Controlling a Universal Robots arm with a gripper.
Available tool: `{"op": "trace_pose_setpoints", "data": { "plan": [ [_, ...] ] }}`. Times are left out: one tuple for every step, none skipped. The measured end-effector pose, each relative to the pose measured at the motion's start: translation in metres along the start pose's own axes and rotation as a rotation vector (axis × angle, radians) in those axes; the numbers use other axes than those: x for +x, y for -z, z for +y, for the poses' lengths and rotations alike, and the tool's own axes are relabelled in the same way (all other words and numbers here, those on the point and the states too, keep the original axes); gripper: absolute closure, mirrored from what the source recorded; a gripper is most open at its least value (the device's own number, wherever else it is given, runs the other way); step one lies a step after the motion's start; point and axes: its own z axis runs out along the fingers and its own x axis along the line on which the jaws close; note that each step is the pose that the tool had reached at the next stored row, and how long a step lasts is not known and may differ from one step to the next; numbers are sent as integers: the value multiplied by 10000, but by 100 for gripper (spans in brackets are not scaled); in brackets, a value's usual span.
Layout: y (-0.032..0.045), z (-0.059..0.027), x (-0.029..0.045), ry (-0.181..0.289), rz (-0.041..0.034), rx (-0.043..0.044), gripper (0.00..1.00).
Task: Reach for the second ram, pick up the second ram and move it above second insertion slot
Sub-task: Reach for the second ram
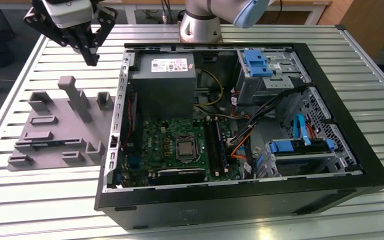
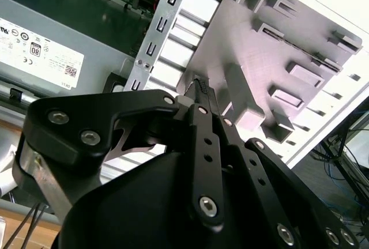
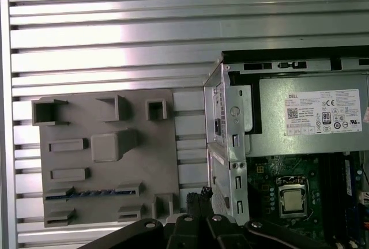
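Note:
A ram stick (image 3: 92, 192) with blue chips lies in a holder on the grey fixture plate (image 3: 109, 122); in the exterior view the ram stick (image 1: 40, 145) is on the near part of that plate (image 1: 58, 125). My gripper (image 1: 92, 60) hangs high over the plate's far edge, well away from the stick, shut with nothing between its fingers. Both wrist views show the fingertips (image 2: 200, 86) (image 3: 199, 194) pressed together. The dark insertion slots (image 1: 215, 145) run beside the processor socket (image 1: 186, 148) on the green motherboard inside the open computer case.
The open black computer case (image 1: 352, 150) fills the exterior view's middle and right, with a grey power supply (image 1: 162, 85) and blue drive brackets (image 1: 255, 62). Grey posts (image 1: 78, 97) stand up from the fixture plate. All of it rests on a slatted metal table (image 1: 45, 200).

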Motion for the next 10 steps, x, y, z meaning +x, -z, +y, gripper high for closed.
{"op": "trace_pose_setpoints", "data": {
  "plan": [
    [0, 0, 1, 0, 0, 0, 89],
    [0, 0, 1, 0, 1, 0, 89],
    [0, 0, 2, 0, 0, 0, 89],
    [0, 0, 2, 0, 0, 0, 89],
    [0, 0, 3, 0, 0, -1, 89],
    [0, 0, 6, 0, 0, 0, 89],
    [0, -1, 11, -1, 0, 0, 89],
    [0, -2, 18, -1, 0, -1, 89],
    [1, -3, 34, 1, 0, 0, 89],
    [1, -4, 57, 1, 0, 0, 89]
  ]
}}
